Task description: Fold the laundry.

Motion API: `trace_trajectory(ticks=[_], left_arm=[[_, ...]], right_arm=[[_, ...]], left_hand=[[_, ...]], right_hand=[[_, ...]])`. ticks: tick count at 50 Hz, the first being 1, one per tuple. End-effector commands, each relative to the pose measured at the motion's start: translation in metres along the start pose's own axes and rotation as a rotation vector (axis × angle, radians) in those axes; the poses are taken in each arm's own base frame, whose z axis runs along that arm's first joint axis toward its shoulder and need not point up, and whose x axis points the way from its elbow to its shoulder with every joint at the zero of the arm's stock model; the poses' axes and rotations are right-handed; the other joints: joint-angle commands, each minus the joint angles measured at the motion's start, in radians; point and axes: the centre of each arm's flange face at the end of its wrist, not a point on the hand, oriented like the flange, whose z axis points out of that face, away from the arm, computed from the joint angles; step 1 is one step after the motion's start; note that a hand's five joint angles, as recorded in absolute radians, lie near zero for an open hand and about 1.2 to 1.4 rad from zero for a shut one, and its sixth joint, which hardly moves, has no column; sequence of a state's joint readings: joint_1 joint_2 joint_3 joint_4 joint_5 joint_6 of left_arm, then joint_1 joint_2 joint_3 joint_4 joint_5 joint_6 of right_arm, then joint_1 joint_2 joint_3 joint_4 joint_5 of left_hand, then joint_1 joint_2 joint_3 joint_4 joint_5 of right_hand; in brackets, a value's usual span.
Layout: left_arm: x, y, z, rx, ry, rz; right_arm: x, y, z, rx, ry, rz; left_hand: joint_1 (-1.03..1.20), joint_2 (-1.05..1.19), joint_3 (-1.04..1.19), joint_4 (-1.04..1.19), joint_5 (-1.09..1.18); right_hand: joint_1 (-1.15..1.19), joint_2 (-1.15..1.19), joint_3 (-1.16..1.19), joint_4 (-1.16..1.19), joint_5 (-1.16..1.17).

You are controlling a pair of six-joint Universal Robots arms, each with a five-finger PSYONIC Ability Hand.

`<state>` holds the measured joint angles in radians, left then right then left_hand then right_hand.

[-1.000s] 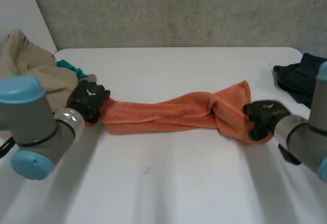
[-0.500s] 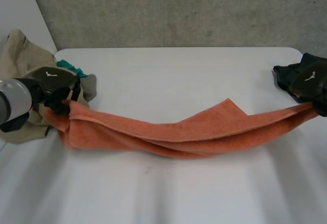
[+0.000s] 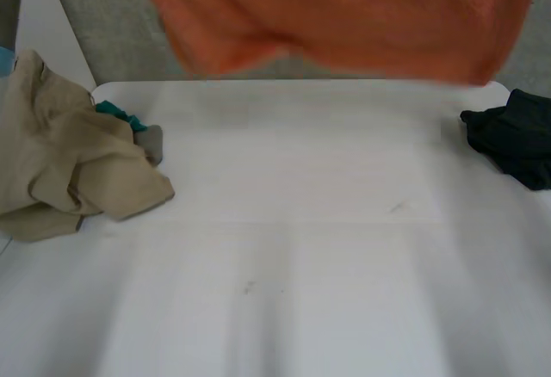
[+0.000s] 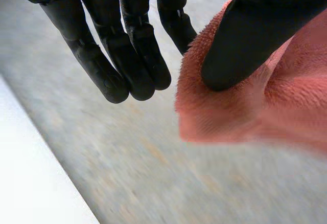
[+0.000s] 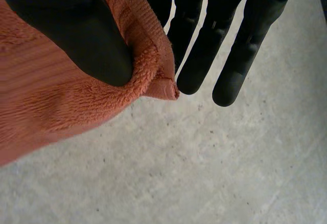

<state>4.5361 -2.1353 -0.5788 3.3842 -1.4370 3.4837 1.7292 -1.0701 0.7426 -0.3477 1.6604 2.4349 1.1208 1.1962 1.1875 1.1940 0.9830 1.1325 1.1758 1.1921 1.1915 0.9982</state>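
An orange towel (image 3: pixel 344 15) hangs spread wide high above the white table (image 3: pixel 284 222), its lower edge level with the table's far edge. In the left wrist view my left hand (image 4: pixel 127 55) pinches one corner of the orange towel (image 4: pixel 245 106) between its thumb and a finger. The right wrist view has my right hand (image 5: pixel 214 45) pinching the other corner of the orange towel (image 5: pixel 61 101) the same way, thumb pressed on the cloth.
A beige garment (image 3: pixel 69 162) lies heaped at the table's left edge, with a bit of teal cloth (image 3: pixel 116 114) and a grey piece (image 3: pixel 151 143) behind it. A dark garment (image 3: pixel 512 136) lies at the right edge. A grey wall stands behind.
Both hands have risen and moved apart, lifting the towel off the table and stretching it out in the air. The hands have left the head view.
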Motion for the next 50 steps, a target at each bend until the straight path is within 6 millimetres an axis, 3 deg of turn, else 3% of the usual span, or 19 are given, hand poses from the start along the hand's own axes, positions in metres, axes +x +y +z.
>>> trace_trajectory(ticks=[1, 4, 9, 13, 14, 16, 17, 20, 21, 24, 27, 31, 35, 38, 45, 50], left_arm=[[0.027, 0.039, -0.039, -0.088, 0.113, -0.084], [0.044, 0.057, -0.059, -0.152, 0.156, -0.069], [0.057, 0.093, -0.096, -0.293, 0.202, -0.035], [0.071, 0.118, -0.141, -0.454, 0.268, -0.044], [0.076, 0.125, -0.161, -0.523, 0.294, -0.050], [0.080, 0.130, -0.181, -0.591, 0.323, -0.052], [0.083, 0.131, -0.200, -0.655, 0.355, -0.051], [0.087, 0.128, -0.227, -0.744, 0.411, -0.042], [0.087, 0.123, -0.244, -0.796, 0.452, -0.030], [0.085, 0.110, -0.266, -0.872, 0.509, -0.002], [0.075, 0.077, -0.304, -1.019, 0.635, 0.058], [0.065, 0.049, -0.328, -1.135, 0.745, 0.097], [0.060, 0.029, -0.342, -1.213, 0.858, 0.096], [0.062, 0.027, -0.342, -1.207, 0.895, 0.085], [0.071, 0.062, -0.293, -1.070, 0.789, 0.124], [0.084, 0.098, -0.244, -0.980, 0.639, 0.146]], right_arm=[[-0.030, 0.016, -0.038, -0.080, -0.202, 0.031], [-0.043, 0.033, -0.056, -0.133, -0.278, 0.042], [-0.062, 0.065, -0.091, -0.253, -0.408, 0.049], [-0.080, 0.096, -0.131, -0.397, -0.562, 0.053], [-0.085, 0.107, -0.148, -0.458, -0.621, 0.052], [-0.088, 0.116, -0.164, -0.518, -0.678, 0.049], [-0.088, 0.124, -0.178, -0.571, -0.721, 0.037], [-0.084, 0.132, -0.194, -0.643, -0.778, 0.005], [-0.079, 0.135, -0.202, -0.690, -0.814, -0.024], [-0.067, 0.134, -0.213, -0.748, -0.877, -0.078], [-0.034, 0.120, -0.232, -0.856, -1.014, -0.199], [0.003, 0.106, -0.252, -0.957, -1.198, -0.325], [0.019, 0.103, -0.254, -0.936, -1.298, -0.407], [0.016, 0.106, -0.249, -0.911, -1.270, -0.412], [-0.013, 0.133, -0.226, -0.833, -1.150, -0.391], [-0.042, 0.153, -0.204, -0.754, -1.027, -0.332]], left_hand=[[0.275, 0.200, 0.209, 0.202, 0.239], [0.275, 0.200, 0.209, 0.202, 0.239], [0.275, 0.200, 0.209, 0.202, 0.239], [0.275, 0.200, 0.209, 0.202, 0.239], [0.275, 0.200, 0.209, 0.202, 0.239], [0.275, 0.200, 0.209, 0.202, 0.239], [0.275, 0.200, 0.209, 0.202, 0.239], [0.275, 0.200, 0.209, 0.202, 0.239], [0.275, 0.200, 0.209, 0.202, 0.239], [0.275, 0.200, 0.209, 0.202, 0.239], [0.275, 0.200, 0.209, 0.202, 0.239], [0.275, 0.200, 0.209, 0.202, 0.239], [0.275, 0.200, 0.209, 0.202, 0.239], [0.275, 0.200, 0.209, 0.202, 0.239], [0.275, 0.200, 0.209, 0.202, 0.239], [0.275, 0.200, 0.209, 0.202, 0.239]], right_hand=[[0.264, 0.220, 0.204, 0.205, 0.224], [0.264, 0.220, 0.204, 0.205, 0.224], [0.264, 0.220, 0.204, 0.205, 0.224], [0.264, 0.220, 0.204, 0.205, 0.224], [0.264, 0.220, 0.204, 0.205, 0.224], [0.264, 0.220, 0.204, 0.205, 0.224], [0.264, 0.220, 0.204, 0.205, 0.224], [0.264, 0.220, 0.204, 0.205, 0.224], [0.264, 0.220, 0.204, 0.205, 0.224], [0.264, 0.220, 0.204, 0.205, 0.224], [0.264, 0.220, 0.204, 0.205, 0.224], [0.264, 0.220, 0.204, 0.205, 0.224], [0.264, 0.220, 0.204, 0.205, 0.224], [0.264, 0.220, 0.204, 0.205, 0.224], [0.264, 0.220, 0.204, 0.205, 0.224], [0.264, 0.220, 0.204, 0.205, 0.224]])
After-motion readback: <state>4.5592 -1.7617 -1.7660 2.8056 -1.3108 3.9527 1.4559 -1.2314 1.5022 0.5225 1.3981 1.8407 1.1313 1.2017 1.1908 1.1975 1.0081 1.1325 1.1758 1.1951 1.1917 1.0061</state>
